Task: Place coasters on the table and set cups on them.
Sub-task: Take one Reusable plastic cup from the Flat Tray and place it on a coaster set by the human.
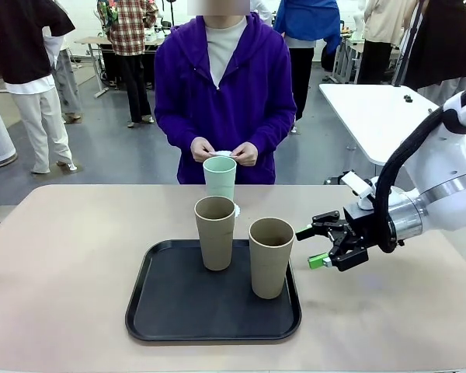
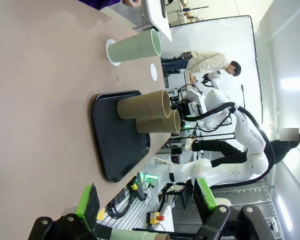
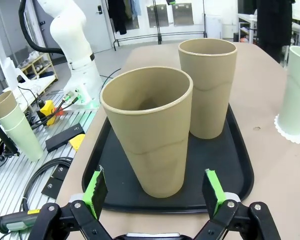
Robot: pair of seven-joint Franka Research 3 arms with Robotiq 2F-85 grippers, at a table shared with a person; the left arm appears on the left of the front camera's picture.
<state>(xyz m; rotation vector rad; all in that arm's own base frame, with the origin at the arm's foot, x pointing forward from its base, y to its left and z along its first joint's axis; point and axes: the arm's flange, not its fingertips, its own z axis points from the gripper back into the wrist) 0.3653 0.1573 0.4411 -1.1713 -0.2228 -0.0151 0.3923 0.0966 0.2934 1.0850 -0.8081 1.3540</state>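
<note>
- R claw [image 1: 307, 247]: wide open, holds nothing. It sits low, just beside the near brown cup [image 1: 270, 256], on the side away from the other brown cup [image 1: 215, 231].
- L claw [image 2: 147, 200]: also open and empty, well apart from the cups.
- Both brown cups stand up on the black tray [image 1: 179, 303], close together.
- The green cup [image 1: 219, 177] looks done: it stands on a coaster [image 3: 286, 132] on the table [image 1: 62, 256], past the tray.
- The person's hands [image 1: 204, 149] hold a small white thing [image 1: 224, 153], prob. the next coaster.
- Step now, my guess: grab the near brown cup.
- To do it well: slide in flat so one finger goes each side of the cup, approx. halfway up.
- Squeeze soft, enough that it won't slip.
- Lift straight up so it doesn't bump its neighbour.
- Wait till a coaster is down, then set the cup in the middle of it.
</note>
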